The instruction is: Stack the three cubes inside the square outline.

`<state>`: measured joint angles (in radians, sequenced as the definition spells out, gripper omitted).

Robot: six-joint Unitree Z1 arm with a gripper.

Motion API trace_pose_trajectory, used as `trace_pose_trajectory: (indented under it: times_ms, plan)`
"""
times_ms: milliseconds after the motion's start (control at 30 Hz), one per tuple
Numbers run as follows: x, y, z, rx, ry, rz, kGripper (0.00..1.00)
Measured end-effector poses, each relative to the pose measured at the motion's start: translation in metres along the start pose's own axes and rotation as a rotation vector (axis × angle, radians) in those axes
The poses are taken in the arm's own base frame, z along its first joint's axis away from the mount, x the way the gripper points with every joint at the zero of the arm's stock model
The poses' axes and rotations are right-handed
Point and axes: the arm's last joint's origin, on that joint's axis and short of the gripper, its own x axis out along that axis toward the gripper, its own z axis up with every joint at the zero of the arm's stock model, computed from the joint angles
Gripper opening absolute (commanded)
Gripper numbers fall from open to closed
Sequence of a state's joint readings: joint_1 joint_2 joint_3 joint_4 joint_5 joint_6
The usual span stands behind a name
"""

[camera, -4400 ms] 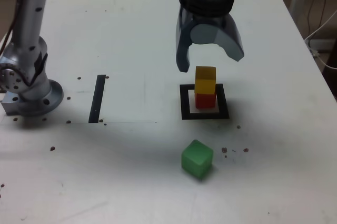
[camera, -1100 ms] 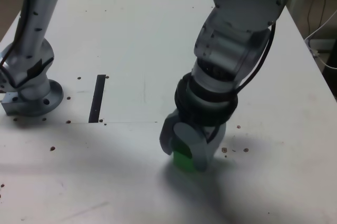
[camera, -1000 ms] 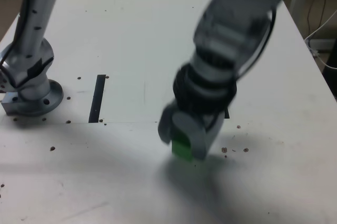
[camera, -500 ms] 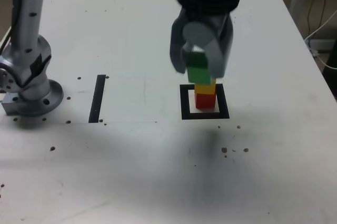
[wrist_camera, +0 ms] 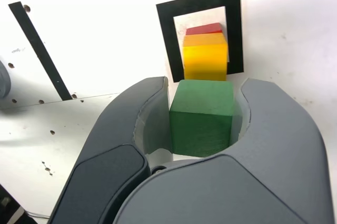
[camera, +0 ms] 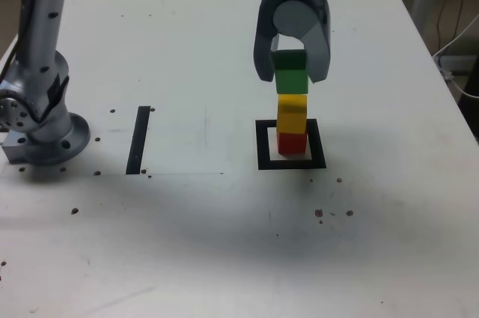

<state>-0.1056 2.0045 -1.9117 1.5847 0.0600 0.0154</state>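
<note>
Green cube (wrist_camera: 202,117): matt, smooth. Fingers (wrist_camera: 279,108): smooth grey, satin. Tabletop (camera: 187,251): smooth, scuffed.

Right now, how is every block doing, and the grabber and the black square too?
Gripper: closed on the green cube
Green cube: held up, not seated on the stack
Yellow cube: on top of the red one
Red cube: under the yellow cube, inside the outline
Square outline: flat on the table
</note>
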Motion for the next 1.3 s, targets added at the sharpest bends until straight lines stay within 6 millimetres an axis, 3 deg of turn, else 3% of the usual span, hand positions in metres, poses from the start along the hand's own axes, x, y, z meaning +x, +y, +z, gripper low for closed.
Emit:
trace_pose_trajectory:
  times_ms: [633,700,867,933,1300]
  plan:
    - [0.028,0.010,0.021,-0.002,0.067,-0.020,0.23]
    - [0.030,0.010,0.022,0.000,0.071,-0.021,0.32]
    - [0.033,0.011,0.025,0.009,0.080,-0.025,0.85]
    - [0.036,0.012,0.026,0.011,0.085,-0.028,0.97]
    - [0.040,0.013,0.028,0.015,0.094,-0.029,1.00]
